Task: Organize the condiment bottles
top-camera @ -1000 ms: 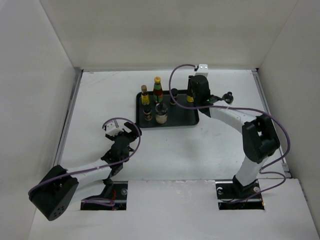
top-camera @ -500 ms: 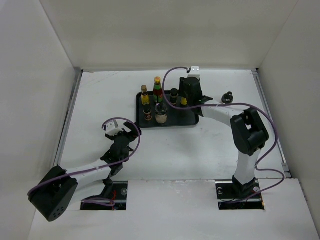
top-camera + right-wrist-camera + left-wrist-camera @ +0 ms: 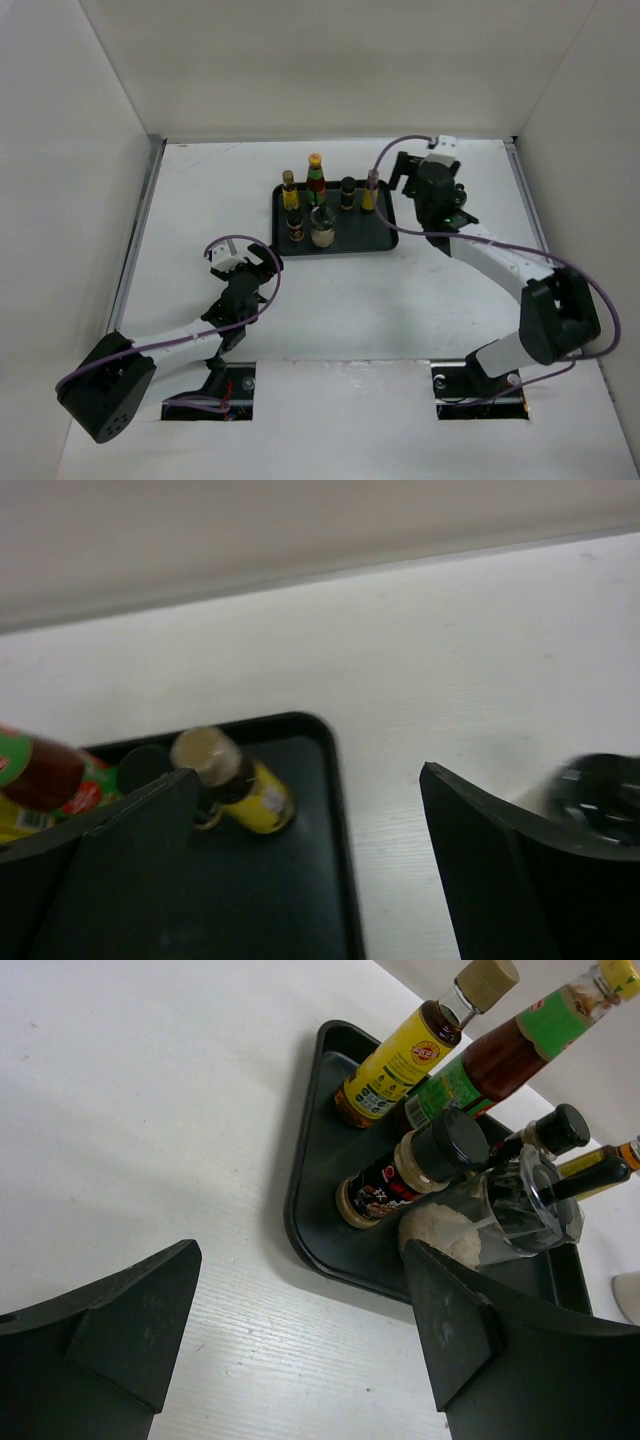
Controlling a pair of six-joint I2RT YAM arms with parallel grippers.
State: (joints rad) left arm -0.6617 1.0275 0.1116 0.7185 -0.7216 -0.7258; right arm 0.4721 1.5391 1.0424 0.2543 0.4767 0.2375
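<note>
Six condiment bottles stand in the black tray (image 3: 380,238): a yellow brown-capped one (image 3: 289,188), the green yellow-capped one (image 3: 316,178), a dark one (image 3: 347,192), a slim yellow one (image 3: 368,196), a dark black-capped jar (image 3: 295,225) and a pale jar (image 3: 322,229). Another dark bottle (image 3: 458,191) stands on the table right of the tray. My right gripper (image 3: 418,172) hangs open above the tray's far right corner, and the slim yellow bottle (image 3: 245,785) stands free beside its left finger. My left gripper (image 3: 255,262) is open and holds nothing, over the table near-left of the tray (image 3: 310,1170).
White walls close in the table at the back and both sides. In the right wrist view the dark bottle (image 3: 600,790) shows blurred behind the right finger. Purple cables loop off both arms.
My right gripper has opened, let go of the slim yellow bottle in the tray, and drawn back to the right. The left arm has not moved.
</note>
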